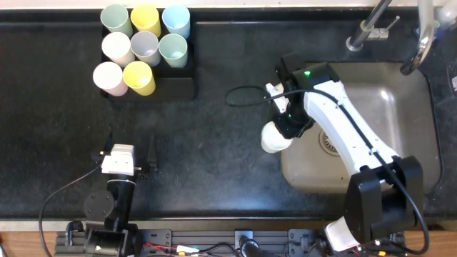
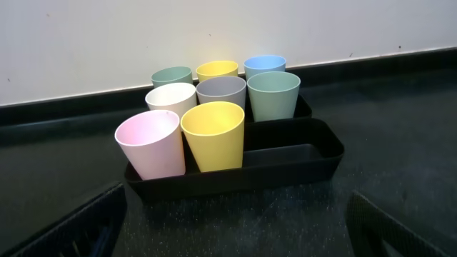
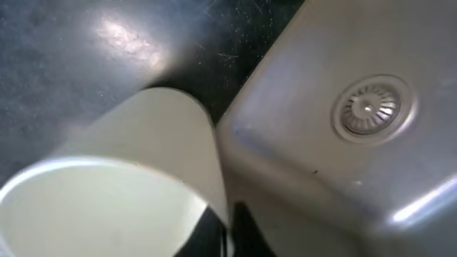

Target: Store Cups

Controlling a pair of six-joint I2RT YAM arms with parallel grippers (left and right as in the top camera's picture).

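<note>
The right gripper [image 1: 285, 128] has its fingers closed on a white cup [image 1: 273, 139] and holds it by the wall. The cup is tilted, with its open mouth turned toward the wrist camera. It is at the left rim of the sink [image 1: 400, 93], just where the black worktop [image 1: 214, 157] meets the steel basin. I cannot tell if the cup touches the worktop. The drain [image 3: 368, 107] lies at the bottom of the basin, beside the cup in the right wrist view.

The black tray [image 1: 182, 89] stands at the far left part of the worktop, well apart from the held cup. Eight cups stand upright in it, mouths up, close together. The back row has a sage cup [image 1: 116, 18], a yellow cup [image 1: 145, 19] and a blue cup [image 1: 176, 19]. The middle row has a pale cup [image 1: 117, 46], a grey cup [image 1: 145, 46] and a green cup [image 1: 173, 50]. In the front row stand a pink cup [image 1: 109, 77] and a second yellow cup [image 1: 139, 77] — the place at the right of them is free.

The left gripper [image 1: 131, 148] is over the bare worktop, in front of the tray and apart from it. Its fingers are spread wide — it holds nothing.
</note>
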